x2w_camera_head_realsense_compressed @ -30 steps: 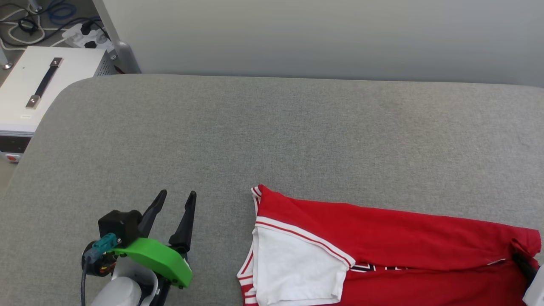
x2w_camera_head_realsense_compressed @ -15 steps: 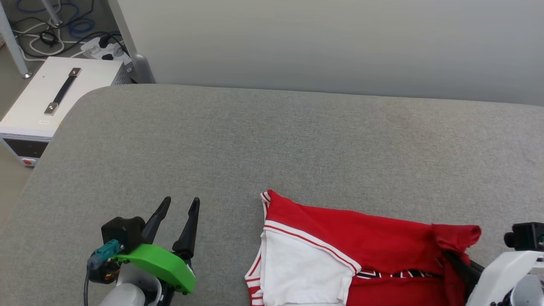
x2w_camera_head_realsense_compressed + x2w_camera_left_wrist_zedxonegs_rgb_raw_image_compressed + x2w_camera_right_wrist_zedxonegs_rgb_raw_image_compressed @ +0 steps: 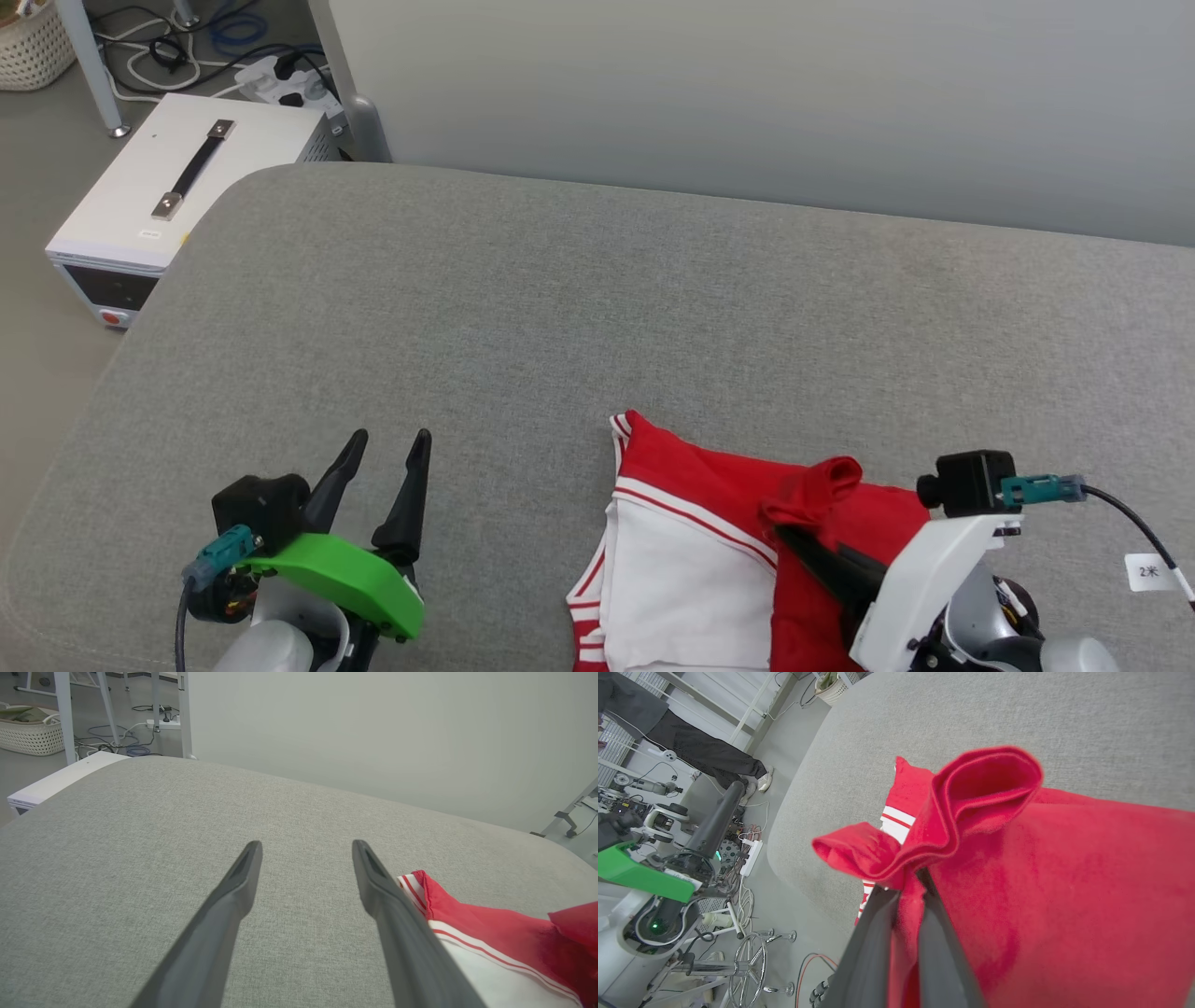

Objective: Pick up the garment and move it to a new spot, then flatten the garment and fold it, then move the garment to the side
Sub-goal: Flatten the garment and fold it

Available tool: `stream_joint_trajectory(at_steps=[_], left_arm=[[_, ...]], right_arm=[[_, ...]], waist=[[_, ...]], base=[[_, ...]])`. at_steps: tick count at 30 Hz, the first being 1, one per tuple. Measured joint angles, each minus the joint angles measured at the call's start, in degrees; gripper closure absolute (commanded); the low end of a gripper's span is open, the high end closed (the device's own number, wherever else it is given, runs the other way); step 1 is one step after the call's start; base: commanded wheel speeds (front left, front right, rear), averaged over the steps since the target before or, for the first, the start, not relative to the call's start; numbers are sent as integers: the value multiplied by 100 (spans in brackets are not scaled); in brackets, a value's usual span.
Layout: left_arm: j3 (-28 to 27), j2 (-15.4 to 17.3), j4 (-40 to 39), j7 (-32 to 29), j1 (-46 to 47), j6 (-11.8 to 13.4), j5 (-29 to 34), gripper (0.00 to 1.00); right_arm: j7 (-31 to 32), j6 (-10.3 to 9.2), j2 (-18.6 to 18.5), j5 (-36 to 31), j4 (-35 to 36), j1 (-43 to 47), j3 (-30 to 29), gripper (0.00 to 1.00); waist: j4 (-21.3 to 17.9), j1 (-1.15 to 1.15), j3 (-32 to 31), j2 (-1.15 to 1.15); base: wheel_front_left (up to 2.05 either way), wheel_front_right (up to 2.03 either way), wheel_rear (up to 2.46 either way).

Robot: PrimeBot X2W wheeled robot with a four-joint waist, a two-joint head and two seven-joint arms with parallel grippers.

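Observation:
The red jersey with a white sleeve [image 3: 691, 551] lies at the near edge of the grey padded table [image 3: 597, 308], folded over itself. My right gripper [image 3: 789, 532] is shut on a bunched red edge of the garment [image 3: 971, 798] and holds it up over the white sleeve. The fabric is pinched between its dark fingers [image 3: 934, 947]. My left gripper [image 3: 387, 446] stands open at the lower left, a little left of the jersey, with nothing between its fingers [image 3: 243, 877]. The jersey's striped trim [image 3: 416, 889] shows just right of them. The chest lettering is hidden.
A white box with a black handle [image 3: 177, 187] stands on the floor past the table's far left corner, beside cables and a power strip [image 3: 280, 84]. A person's legs [image 3: 705, 751] show in the right wrist view beyond the table. A pale wall runs behind the table.
My right gripper has carried the garment's red edge leftward over the jersey, folding it towards the white sleeve. The camera has shifted too. My left gripper stays open in place.

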State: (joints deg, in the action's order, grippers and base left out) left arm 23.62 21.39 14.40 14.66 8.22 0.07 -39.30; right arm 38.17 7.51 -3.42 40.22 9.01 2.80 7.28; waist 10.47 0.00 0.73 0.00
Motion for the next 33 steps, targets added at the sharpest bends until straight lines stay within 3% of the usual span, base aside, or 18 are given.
stream_joint_trajectory(at_steps=[8, 21, 22, 23, 24, 33], left_arm=[[-18, -7, 33, 1, 1, -34, 9, 0], [22, -59, 114, 0, 14, -62, 27, 0], [22, -68, 124, 0, 15, -67, 32, 0], [24, -76, 132, 0, 16, -69, 35, 0], [25, -86, 142, 0, 16, -78, 35, 0], [15, -119, 222, 0, 17, -85, 36, 0]], right_arm=[[-730, 0, 44, 298, -911, -521, 760, 100], [-1723, 0, 45, 334, -2920, -1551, 1239, 100], [-1786, 0, 43, 332, -3039, -1622, 1296, 96], [-1837, 0, 42, 313, -3133, -1680, 1352, 51], [-1891, 0, 43, 291, -3228, -1745, 1421, 0], [-1934, 0, 68, 627, -3111, -2008, 2196, 0]], waist=[[177, 0, 42, 0], [423, 0, 220, 0], [440, 0, 239, 0], [454, 0, 252, 0], [470, 0, 266, 0], [449, 0, 223, 0]], base=[[0, 0, 0], [0, 0, 0], [0, 0, 0], [0, 0, 0], [0, 0, 0], [0, 0, 0]])
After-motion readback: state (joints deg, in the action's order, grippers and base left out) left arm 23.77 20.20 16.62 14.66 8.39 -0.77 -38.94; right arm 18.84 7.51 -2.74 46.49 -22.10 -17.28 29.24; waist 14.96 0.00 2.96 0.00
